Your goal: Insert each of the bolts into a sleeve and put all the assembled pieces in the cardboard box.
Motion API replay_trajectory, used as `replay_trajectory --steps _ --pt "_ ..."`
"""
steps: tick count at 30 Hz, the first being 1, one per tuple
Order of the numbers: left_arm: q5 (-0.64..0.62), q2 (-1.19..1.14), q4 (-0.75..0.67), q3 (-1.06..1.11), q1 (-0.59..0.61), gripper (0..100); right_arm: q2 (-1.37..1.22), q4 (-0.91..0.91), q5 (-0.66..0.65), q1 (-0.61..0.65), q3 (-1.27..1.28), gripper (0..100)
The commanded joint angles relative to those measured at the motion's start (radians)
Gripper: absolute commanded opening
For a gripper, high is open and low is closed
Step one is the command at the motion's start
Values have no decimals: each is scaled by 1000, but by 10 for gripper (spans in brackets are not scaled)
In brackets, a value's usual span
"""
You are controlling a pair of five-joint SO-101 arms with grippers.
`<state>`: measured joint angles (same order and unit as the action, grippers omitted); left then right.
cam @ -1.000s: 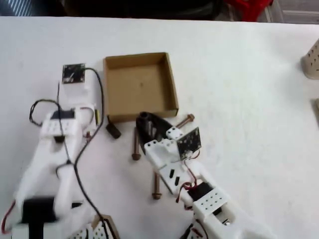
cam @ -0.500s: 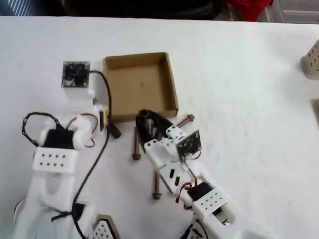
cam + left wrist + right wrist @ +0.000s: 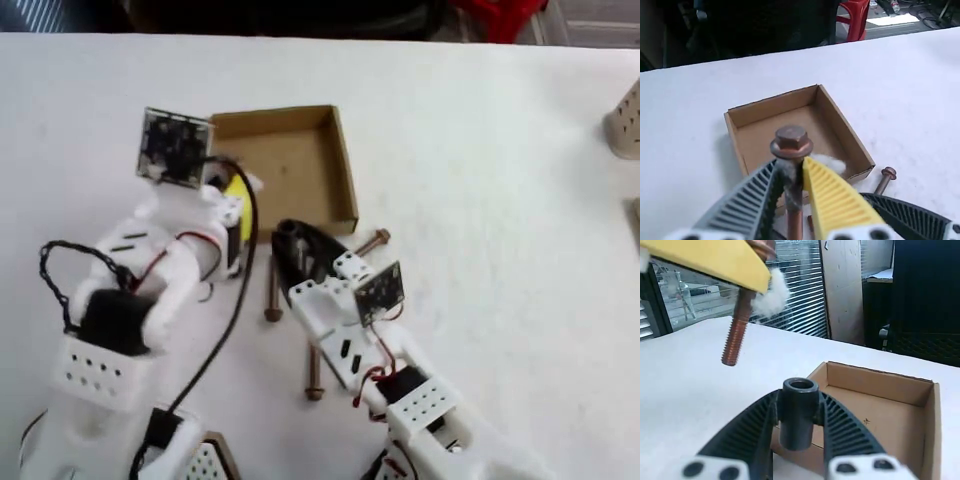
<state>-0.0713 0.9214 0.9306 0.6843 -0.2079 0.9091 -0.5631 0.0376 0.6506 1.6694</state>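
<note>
1. The left gripper (image 3: 792,167) pinches a copper-coloured bolt (image 3: 791,141) between its grey and yellow fingers, just under the hexagonal head. The head points up and the threaded shank hangs down.
2. In the high view, the left gripper (image 3: 235,225) sits at the near-left corner of the cardboard box (image 3: 346,165).
3. The right gripper (image 3: 799,397) is closed around a black sleeve (image 3: 799,417). It holds the sleeve upright with its open bore facing up.
4. The held bolt's threaded tip is apart from the sleeve. It is off to the left and higher than the sleeve's rim, so the bolt is not yet inserted.
5. In the high view, the sleeve (image 3: 290,236) stands just near of the box's near wall, about at its middle.
6. The box lies open-topped on the white table (image 3: 480,150), just far of both grippers.
7. A corner bolt (image 3: 371,242) lies on the table just beside the box's near-right corner, pointing diagonally away from it.
8. A middle bolt (image 3: 271,290) lies flat between the two arms, running near to far.
9. A near bolt (image 3: 313,372) lies close against the left side of the right arm, with its head at the near end.
10. A white fluffy tuft (image 3: 772,290) clings to the yellow finger beside the held bolt.
</note>
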Motion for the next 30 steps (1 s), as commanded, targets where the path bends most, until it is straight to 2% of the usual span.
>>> replay_trajectory --steps 1,8,14,21,25,30 --pt "0 27 -114 14 -27 22 15 -24 -15 -5 6 17" --pt "-196 27 -175 31 -101 22 15 -24 -15 -5 6 17" --pt "-203 44 -196 58 -110 21 15 -24 -15 -7 6 17" --pt "-212 404 -566 431 -102 22 15 -24 -15 -5 6 17" --pt "-212 443 -509 414 -108 22 15 -22 -15 -4 6 17" --pt "-212 410 -503 371 -120 22 15 -22 -15 -4 6 17"
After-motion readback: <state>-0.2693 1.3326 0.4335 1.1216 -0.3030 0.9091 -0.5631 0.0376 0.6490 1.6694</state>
